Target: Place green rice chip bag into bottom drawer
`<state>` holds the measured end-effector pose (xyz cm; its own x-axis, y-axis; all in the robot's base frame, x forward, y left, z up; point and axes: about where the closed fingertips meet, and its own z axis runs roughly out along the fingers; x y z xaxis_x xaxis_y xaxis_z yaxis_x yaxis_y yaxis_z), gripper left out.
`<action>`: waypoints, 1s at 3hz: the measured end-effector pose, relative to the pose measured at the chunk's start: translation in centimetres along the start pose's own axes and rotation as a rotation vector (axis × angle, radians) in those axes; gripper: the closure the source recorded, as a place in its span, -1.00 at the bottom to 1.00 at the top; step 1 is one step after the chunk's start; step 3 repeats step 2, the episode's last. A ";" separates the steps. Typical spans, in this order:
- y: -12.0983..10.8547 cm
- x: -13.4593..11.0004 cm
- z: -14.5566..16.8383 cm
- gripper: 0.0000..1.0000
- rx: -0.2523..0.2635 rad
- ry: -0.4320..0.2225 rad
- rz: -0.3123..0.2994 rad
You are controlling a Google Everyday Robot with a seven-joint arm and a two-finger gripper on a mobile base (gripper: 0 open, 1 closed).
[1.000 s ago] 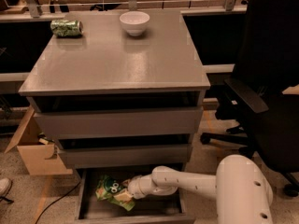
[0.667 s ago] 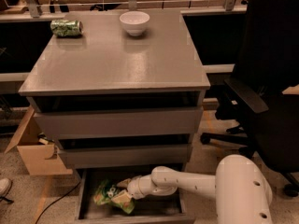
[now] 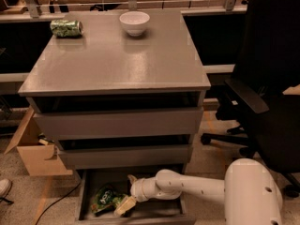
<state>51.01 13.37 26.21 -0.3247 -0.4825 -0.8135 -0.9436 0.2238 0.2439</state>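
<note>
One light, crinkly green rice chip bag (image 3: 107, 199) lies in the bottom drawer (image 3: 159, 210) below the bench's (image 3: 117, 60) front edge, the gripper (image 3: 127, 192) beside it, fingers spread, so regrasping would probably mean gently pinching its crimped end.

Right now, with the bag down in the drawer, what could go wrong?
The pincer sits inside the bottom drawer, against the green rice chip bag; pulling back could drag the bag out with it. The arm passes just under the middle drawer front, so lifting early might strike it.
</note>
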 end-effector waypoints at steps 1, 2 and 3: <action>-0.1 1.6 -4.1 -1.00 0.062 -0.013 0.050; -1.6 4.8 -8.8 -1.00 0.129 -0.011 0.129; -1.6 4.8 -8.8 -1.00 0.129 -0.011 0.129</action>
